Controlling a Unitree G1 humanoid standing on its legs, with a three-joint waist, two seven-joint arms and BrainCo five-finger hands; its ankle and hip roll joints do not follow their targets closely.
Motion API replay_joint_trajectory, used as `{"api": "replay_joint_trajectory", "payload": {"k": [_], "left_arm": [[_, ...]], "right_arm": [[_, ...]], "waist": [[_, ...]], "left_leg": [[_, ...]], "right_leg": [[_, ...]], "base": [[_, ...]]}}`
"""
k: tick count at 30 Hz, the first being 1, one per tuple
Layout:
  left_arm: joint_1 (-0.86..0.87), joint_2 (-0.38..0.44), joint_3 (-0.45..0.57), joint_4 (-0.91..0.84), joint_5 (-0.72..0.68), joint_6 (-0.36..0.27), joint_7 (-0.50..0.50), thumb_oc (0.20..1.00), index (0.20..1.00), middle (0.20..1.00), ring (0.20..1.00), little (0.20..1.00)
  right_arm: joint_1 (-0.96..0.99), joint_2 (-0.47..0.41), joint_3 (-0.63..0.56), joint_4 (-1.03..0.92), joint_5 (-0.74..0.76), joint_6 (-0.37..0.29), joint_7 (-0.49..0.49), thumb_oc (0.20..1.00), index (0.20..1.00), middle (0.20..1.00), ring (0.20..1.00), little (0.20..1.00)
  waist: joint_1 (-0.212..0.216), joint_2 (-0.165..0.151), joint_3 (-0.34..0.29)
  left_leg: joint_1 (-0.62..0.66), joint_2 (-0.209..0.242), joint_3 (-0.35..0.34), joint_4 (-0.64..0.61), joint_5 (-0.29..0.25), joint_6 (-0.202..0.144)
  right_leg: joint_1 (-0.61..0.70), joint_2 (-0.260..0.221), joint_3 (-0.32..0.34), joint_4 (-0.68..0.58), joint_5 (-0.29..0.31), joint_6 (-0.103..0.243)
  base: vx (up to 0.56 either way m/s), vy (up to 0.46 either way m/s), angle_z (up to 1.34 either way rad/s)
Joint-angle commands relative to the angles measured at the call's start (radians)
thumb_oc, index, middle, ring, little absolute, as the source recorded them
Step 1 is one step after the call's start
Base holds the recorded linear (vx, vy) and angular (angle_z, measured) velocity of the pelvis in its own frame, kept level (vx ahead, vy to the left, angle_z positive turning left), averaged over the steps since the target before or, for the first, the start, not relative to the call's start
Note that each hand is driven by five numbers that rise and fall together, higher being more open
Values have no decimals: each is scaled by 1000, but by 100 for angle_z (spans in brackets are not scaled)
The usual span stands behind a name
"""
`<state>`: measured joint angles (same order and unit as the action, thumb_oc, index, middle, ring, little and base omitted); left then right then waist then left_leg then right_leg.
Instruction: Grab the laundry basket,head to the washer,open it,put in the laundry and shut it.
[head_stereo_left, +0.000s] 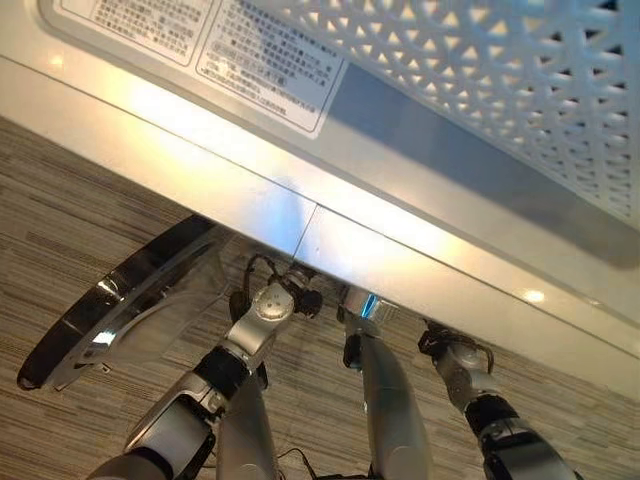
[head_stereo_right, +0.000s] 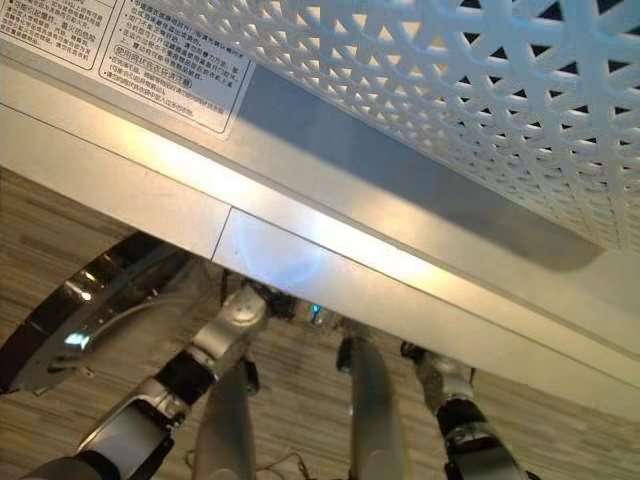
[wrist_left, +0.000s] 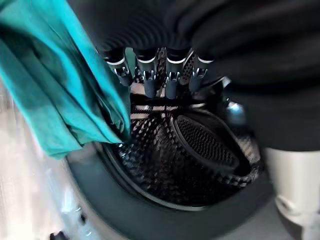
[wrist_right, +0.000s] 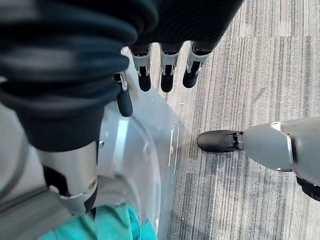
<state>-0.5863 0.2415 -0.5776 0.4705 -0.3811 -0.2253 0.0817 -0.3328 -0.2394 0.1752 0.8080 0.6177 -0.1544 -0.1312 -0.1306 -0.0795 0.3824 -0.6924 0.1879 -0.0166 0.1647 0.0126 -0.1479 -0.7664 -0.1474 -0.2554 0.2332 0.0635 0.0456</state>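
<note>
A white lattice laundry basket (head_stereo_left: 520, 70) stands on top of the washer (head_stereo_left: 400, 150), at the upper right. The washer's round glass door (head_stereo_left: 120, 310) hangs open to the left. Both arms reach in under the washer's front edge. My left hand (wrist_left: 150, 75) is at the mouth of the dark drum (wrist_left: 200, 150), and a teal cloth (wrist_left: 65, 90) hangs from it beside the fingers; the thumb is clear of the cloth. My right hand (wrist_right: 167, 70) is open, its fingers straight beside the washer's front panel. Part of the cloth shows below the right thumb.
Striped grey-brown floor (head_stereo_left: 80, 200) lies in front of the washer and under the open door. Printed labels (head_stereo_left: 260, 60) sit on the washer's top beside the basket. The door swings out into the space at my left.
</note>
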Motion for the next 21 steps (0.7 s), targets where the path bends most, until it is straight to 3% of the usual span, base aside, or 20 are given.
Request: {"api": "replay_joint_trajectory", "payload": {"k": [1, 2, 4, 6, 7, 9, 10, 12, 13, 16, 17, 19, 21], "left_arm": [[-294, -84, -150, 201, 402, 20, 199, 1000, 1000, 1000, 1000, 1000], [-398, -91, -246, 343, 611, 57, 208, 1000, 1000, 1000, 1000, 1000], [-559, -64, -344, 520, 878, 125, 284, 1000, 1000, 1000, 1000, 1000], [-670, -44, -432, 641, 1104, 184, 287, 1000, 1000, 1000, 1000, 1000], [-726, 17, -297, 597, 965, 202, 311, 1000, 1000, 1000, 1000, 1000], [-721, 37, -280, 537, 942, 198, 307, 1000, 1000, 1000, 1000, 1000], [-680, 95, -247, 357, 918, 174, 300, 1000, 1000, 1000, 1000, 1000], [-646, 118, -226, 260, 907, 160, 295, 1000, 1000, 1000, 1000, 1000], [-556, 139, -194, 126, 897, 134, 280, 1000, 1000, 1000, 1000, 1000], [-446, 171, -168, 0, 876, 103, 249, 1000, 1000, 1000, 1000, 1000], [-330, 184, -126, -101, 817, 72, 207, 1000, 1000, 1000, 1000, 1000], [-288, 183, -114, -132, 796, 63, 193, 1000, 1000, 1000, 1000, 1000], [-180, 198, -95, -248, 736, 48, 109, 1000, 1000, 1000, 1000, 1000]], "right_arm": [[13, -33, 39, -29, 58, -110, -25, 1000, 1000, 1000, 1000, 1000], [-1, -49, 63, -33, 43, -121, -18, 1000, 1000, 1000, 1000, 1000], [-11, -74, 101, -41, 36, -139, -21, 1000, 1000, 1000, 1000, 1000], [-14, -93, 141, -47, 36, -141, 4, 1000, 1000, 1000, 1000, 1000], [59, -115, 110, -80, 61, -129, 31, 1000, 1000, 1000, 1000, 1000], [89, -123, 97, -83, 54, -122, 39, 1000, 1000, 1000, 1000, 1000], [124, -121, 67, -62, 36, -114, 38, 1000, 1000, 1000, 1000, 1000], [127, -110, 54, -45, 31, -109, 39, 1000, 1000, 1000, 1000, 1000], [128, -96, 36, -11, 15, -98, 34, 1000, 1000, 1000, 1000, 1000], [140, -82, 20, 18, 5, -81, 34, 1000, 1000, 1000, 1000, 1000], [149, -67, -2, 50, 3, -64, 38, 1000, 1000, 1000, 1000, 1000], [149, -60, -11, 61, 1, -55, 40, 1000, 1000, 1000, 1000, 1000], [139, -44, -36, 100, -4, -29, 46, 1000, 1000, 1000, 1000, 1000]], "waist": [[-72, -42, -87], [-91, -54, -97], [-117, -65, -120], [-140, -69, -141], [-141, -65, -162], [-137, -60, -163], [-118, -47, -163], [-109, -45, -160], [-87, -30, -157], [-66, -18, -153], [-43, -7, -156], [-34, -2, -157], [-4, 16, -156]], "left_leg": [[-32, 93, 9, 23, -19, -35], [-43, 108, 13, 30, -24, -36], [-59, 125, 18, 37, -29, -34], [-56, 142, 25, 35, -30, -35], [-39, 146, 27, 31, -22, -42], [-28, 144, 27, 25, -21, -44], [-3, 132, 24, 5, -15, -44], [-1, 116, 27, -4, 11, -39], [27, 99, 30, -21, 13, -37], [74, 83, 35, -44, 15, -34], [118, 68, 37, -62, 12, -30], [132, 64, 36, -66, 11, -28], [194, 47, 38, -87, 5, -21]], "right_leg": [[-55, -6, 59, 34, -107, 88], [-71, 2, 66, 43, -104, 90], [-93, 8, 70, 52, -90, 94], [-96, 11, 69, 53, -84, 100], [-77, 9, 53, 40, -83, 107], [-66, 9, 48, 36, -86, 110], [-39, 4, 38, 24, -90, 113], [-30, -5, 31, 7, -67, 104], [3, -10, 27, -5, -69, 103], [57, -17, 23, -27, -68, 103], [107, -22, 16, -47, -65, 103], [125, -25, 15, -50, -66, 102], [208, -37, 9, -74, -66, 104]], "base": [[-36, -84, -2], [-42, -21, -6], [-40, -6, -25], [-16, -32, -40], [0, -61, -37], [10, -34, -23], [-44, 9, -10], [-42, 37, 4], [17, 51, 14], [37, 90, 12], [47, 95, 10], [60, 92, 7], [73, 129, 7]]}}
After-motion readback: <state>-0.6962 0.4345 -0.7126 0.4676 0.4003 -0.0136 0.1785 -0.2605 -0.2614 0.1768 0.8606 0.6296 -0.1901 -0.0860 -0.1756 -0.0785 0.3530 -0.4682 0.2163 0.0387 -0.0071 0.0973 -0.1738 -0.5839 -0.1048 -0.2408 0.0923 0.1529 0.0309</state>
